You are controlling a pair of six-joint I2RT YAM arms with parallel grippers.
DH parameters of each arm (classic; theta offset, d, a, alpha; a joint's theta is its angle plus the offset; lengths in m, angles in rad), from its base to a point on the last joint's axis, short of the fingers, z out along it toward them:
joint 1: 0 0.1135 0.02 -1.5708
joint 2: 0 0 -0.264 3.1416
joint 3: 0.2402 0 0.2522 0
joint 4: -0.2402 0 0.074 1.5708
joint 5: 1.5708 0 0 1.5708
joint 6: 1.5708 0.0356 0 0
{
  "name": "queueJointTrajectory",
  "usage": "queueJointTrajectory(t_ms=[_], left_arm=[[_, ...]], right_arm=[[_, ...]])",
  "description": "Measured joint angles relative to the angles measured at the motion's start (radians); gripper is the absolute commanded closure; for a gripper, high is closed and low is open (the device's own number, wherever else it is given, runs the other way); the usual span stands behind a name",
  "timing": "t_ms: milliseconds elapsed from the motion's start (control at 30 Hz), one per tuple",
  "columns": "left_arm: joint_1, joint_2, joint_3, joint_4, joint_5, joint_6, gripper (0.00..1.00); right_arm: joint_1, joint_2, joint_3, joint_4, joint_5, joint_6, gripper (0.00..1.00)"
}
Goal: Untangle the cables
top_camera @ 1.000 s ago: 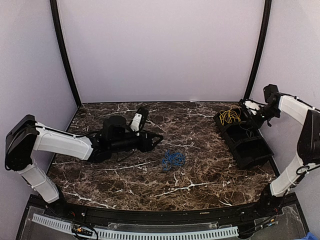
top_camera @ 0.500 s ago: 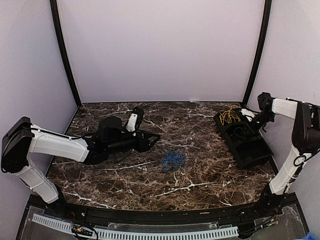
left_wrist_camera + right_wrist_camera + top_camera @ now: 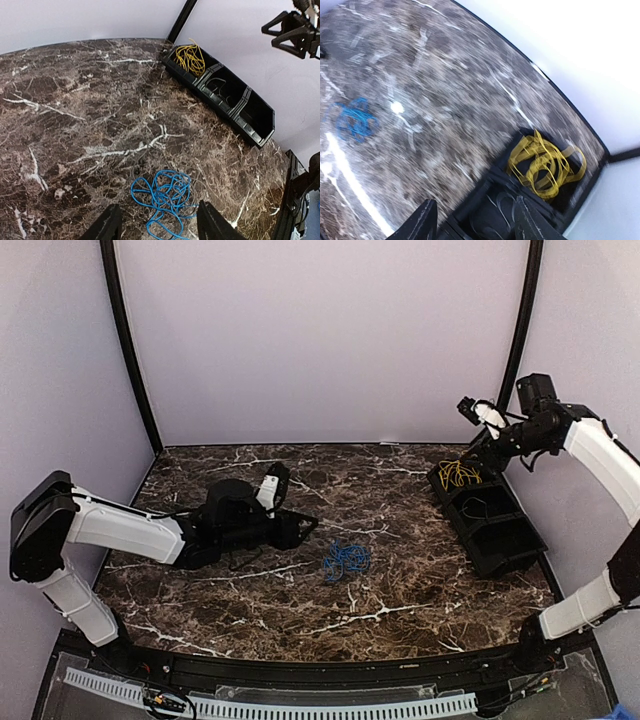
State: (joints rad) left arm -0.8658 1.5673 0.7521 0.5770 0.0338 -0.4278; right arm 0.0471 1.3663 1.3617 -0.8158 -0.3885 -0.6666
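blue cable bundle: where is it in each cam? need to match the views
Top external: blue cable bundle lies on the table, centre, slightly low.
Left wrist: bottom centre.
Right wrist: left edge, mid-height, blurred.
Shared landmark: yellow cables in an end compartment of the black bin; top, right of centre in left wrist, lower right in right wrist.

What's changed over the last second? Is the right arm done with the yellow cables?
It looks so. The right gripper opened and rose up and away from the bin, leaving the yellow cables lying in its far compartment. The left gripper barely shifted: open, low over the table, facing the blue cables, which have not moved.
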Motion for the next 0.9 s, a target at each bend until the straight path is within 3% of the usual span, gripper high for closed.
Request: queueJointTrajectory(t_ms=[200, 500, 733, 900], left_arm=[[0.0, 0.079, 0.033, -0.065, 0.045, -0.019, 0.48], [0.0, 0.048, 0.008, -0.106, 0.068, -0.064, 0.47], [0.0, -0.031, -0.034, -0.121, 0.074, -0.07, 0.47], [0.0, -0.068, -0.044, -0.122, 0.062, -0.071, 0.47]], right_arm=[[0.196, 0.091, -0.006, 0.091, -0.072, 0.036, 0.57], [0.438, 0.522, 0.044, 0.199, 0.004, 0.039, 0.58], [0.515, 0.694, 0.122, 0.25, 0.072, 0.019, 0.56], [0.521, 0.76, 0.177, 0.269, 0.074, 0.016, 0.61]])
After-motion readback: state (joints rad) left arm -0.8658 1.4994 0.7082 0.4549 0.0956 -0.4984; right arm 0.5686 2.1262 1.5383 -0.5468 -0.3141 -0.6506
